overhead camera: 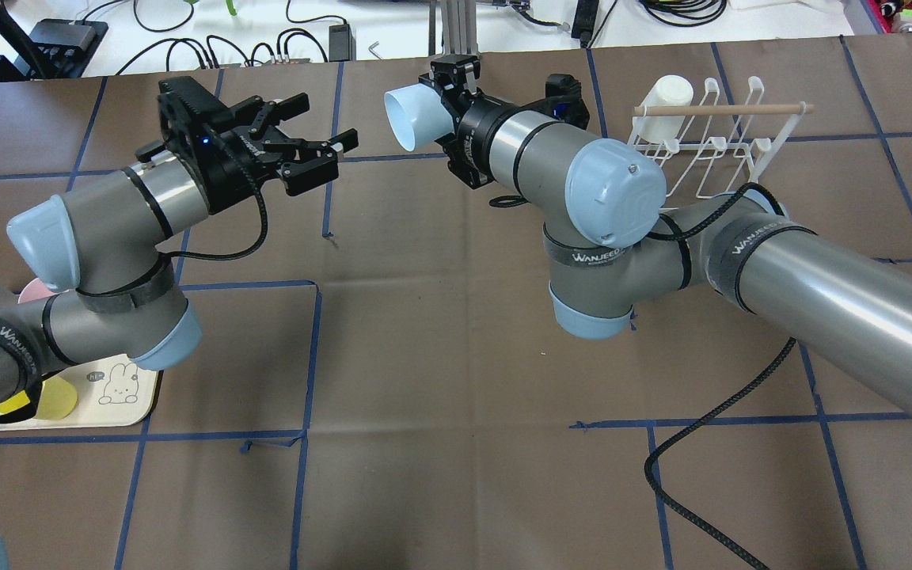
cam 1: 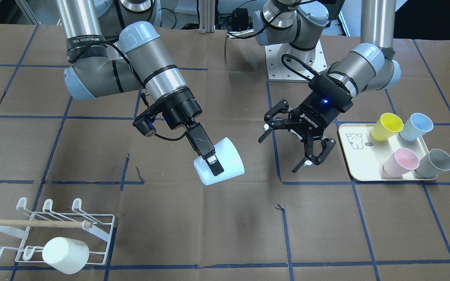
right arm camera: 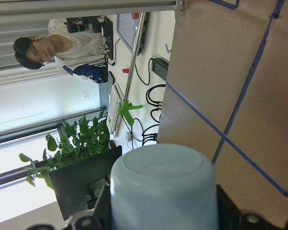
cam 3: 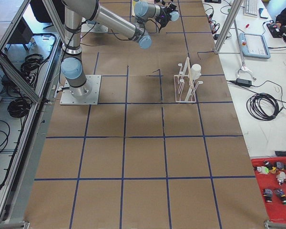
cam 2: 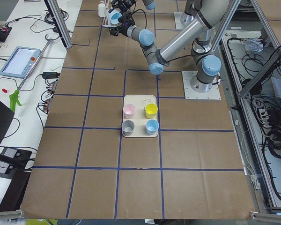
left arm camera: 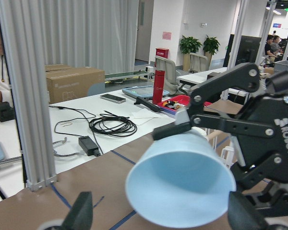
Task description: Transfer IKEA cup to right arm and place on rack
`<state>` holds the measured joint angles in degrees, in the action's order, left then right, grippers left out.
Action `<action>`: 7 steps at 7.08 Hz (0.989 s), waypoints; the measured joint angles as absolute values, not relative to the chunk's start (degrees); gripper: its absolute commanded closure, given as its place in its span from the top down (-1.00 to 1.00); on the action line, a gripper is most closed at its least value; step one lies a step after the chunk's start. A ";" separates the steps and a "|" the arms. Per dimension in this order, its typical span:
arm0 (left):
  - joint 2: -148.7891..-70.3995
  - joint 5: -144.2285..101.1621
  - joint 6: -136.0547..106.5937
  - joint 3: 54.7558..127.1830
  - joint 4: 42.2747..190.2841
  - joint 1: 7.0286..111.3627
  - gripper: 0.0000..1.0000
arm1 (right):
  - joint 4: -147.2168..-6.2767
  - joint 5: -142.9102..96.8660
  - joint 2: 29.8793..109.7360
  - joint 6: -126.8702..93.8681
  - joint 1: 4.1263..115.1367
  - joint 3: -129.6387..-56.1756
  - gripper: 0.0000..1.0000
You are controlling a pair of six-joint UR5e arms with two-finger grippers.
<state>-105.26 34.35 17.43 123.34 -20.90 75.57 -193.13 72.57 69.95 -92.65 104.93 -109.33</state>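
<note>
The brown-paper surface [cam 1: 209, 234], gridded with blue tape, spread wide beneath both my arms. My right arm [cam 1: 158, 74] reached out over its middle, and my left arm [cam 1: 359, 68] came in opposite. The white wire rack [cam 1: 65, 230] stood well off to my right, near the far edge, with a white cup [cam 1: 65, 255] hung on one of its prongs under the wooden dowel [cam 1: 33, 223]. The cream tray [cam 1: 356, 171] lay on my left. It carried four upright cups: yellow [cam 1: 387, 127], blue [cam 1: 416, 127], pink [cam 1: 400, 162] and grey [cam 1: 436, 163].

The pale blue IKEA cup [cam 1: 229, 156] was clamped in my right hand [cam 1: 213, 164], held above the surface and tilted, its mouth turned toward my left hand [cam 1: 287, 150]. That hand had its fingers [cam 1: 311, 154] spread wide, and a gap of air lay between them and the cup. A broad stretch of brown paper ran between the cup and the rack, and another between my left hand and the tray.
</note>
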 measured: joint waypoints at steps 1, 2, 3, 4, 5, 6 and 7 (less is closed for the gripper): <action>-105.10 38.25 17.07 122.85 -18.40 74.12 0.96 | -193.14 72.58 70.08 -90.26 103.04 -109.17 -0.79; -104.92 44.77 16.30 121.63 -14.46 73.76 0.96 | -193.12 72.68 70.26 -85.49 101.03 -109.14 -0.81; -104.85 50.76 15.59 119.23 -9.03 73.76 0.96 | -193.11 72.87 70.40 -78.81 99.06 -109.19 -0.81; -104.95 56.42 15.10 115.25 -1.21 74.01 0.97 | -193.21 73.83 70.48 -70.23 96.93 -109.27 -0.83; -105.26 62.49 14.23 109.94 8.25 75.03 0.97 | -193.87 75.73 70.53 -62.16 94.84 -109.36 -0.83; -105.38 69.10 12.87 104.28 18.74 76.91 0.97 | -194.78 77.86 70.56 -54.70 92.88 -109.45 -0.83; -105.10 75.58 11.30 98.94 29.77 79.24 0.97 | -195.29 80.17 70.58 -46.50 90.93 -109.48 -0.87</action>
<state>-105.10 75.58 11.30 98.94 29.77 79.24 -195.29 80.17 70.58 -46.50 90.93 -109.48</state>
